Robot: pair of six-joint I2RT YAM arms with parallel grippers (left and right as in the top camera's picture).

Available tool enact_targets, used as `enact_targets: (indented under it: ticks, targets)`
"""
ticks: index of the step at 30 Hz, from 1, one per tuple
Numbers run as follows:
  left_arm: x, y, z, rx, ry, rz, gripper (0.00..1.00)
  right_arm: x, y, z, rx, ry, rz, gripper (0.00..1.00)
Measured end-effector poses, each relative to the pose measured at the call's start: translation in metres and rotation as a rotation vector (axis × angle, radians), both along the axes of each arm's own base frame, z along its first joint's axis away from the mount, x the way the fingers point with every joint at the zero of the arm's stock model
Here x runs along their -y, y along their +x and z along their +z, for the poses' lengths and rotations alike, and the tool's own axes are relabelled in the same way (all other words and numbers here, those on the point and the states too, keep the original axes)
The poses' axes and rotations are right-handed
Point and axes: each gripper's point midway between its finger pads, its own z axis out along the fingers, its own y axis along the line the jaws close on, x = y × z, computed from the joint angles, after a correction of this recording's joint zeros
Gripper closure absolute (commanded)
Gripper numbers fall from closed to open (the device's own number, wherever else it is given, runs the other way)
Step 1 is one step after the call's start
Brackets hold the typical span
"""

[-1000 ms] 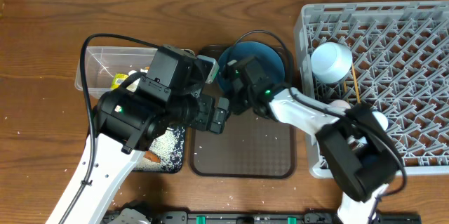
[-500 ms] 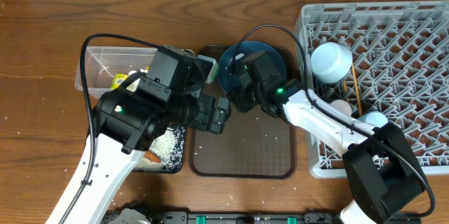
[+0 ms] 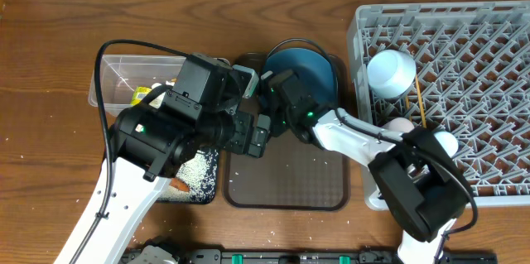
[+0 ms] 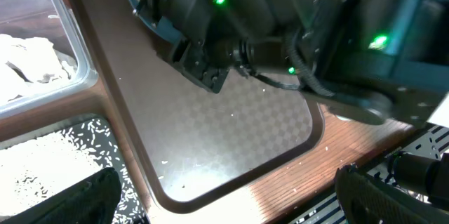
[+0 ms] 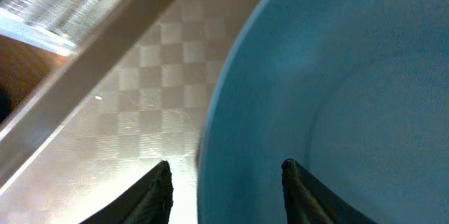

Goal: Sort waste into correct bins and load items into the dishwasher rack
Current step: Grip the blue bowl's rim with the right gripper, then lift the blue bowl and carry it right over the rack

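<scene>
L gripper (image 4: 231, 197) fingers spread wide over brown tray (image 4: 238, 133). R gripper (image 5: 226, 185) fingers apart astride blue plate (image 5: 330, 69) rim, plate at tray's far end; can't tell if pinched

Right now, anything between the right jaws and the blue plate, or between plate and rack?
Nothing visible. The plate rim sits between the right jaws. Toward the rack, only its near wall to clear; a light blue cup stands just inside.

Right gripper (image 3: 273, 98) at dark blue plate (image 3: 313, 69) rim, over brown tray (image 3: 290, 183).
</scene>
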Motion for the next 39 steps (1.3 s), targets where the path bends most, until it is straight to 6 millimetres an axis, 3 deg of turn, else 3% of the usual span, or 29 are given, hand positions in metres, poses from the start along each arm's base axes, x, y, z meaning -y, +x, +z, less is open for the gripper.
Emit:
enact_targets:
  ticks: [9, 14, 23, 27, 31, 34, 39]
  targets:
    - [0.000, 0.000, 0.000, 0.000, 0.000, 0.000, 0.00, 0.004, 0.004, -0.001, 0.024, -0.028, -0.007, 0.97]
    - [0.000, 0.000, 0.000, 0.000, 0.000, 0.000, 0.00, 0.005, 0.014, 0.008, 0.078, -0.044, -0.018, 0.99]
    - [0.000, 0.000, 0.000, 0.000, 0.000, 0.000, 0.01, 0.003, 0.009, 0.017, 0.068, -0.024, 0.003, 0.99]
    - [0.000, 0.000, 0.000, -0.001, 0.000, 0.000, 0.00, -0.005, -0.008, 0.051, 0.032, 0.063, 0.044, 0.99]
    - [0.000, 0.000, 0.000, 0.000, 0.000, 0.000, 0.00, -0.003, -0.026, 0.099, 0.015, 0.155, 0.037, 0.99]
    - [0.000, 0.000, 0.000, -0.001, 0.000, 0.000, 0.00, 0.006, -0.036, 0.141, 0.039, 0.221, 0.025, 0.99]
    - [0.000, 0.000, 0.000, 0.000, 0.000, 0.000, 0.00, 0.028, -0.045, 0.192, 0.055, 0.337, 0.025, 0.99]
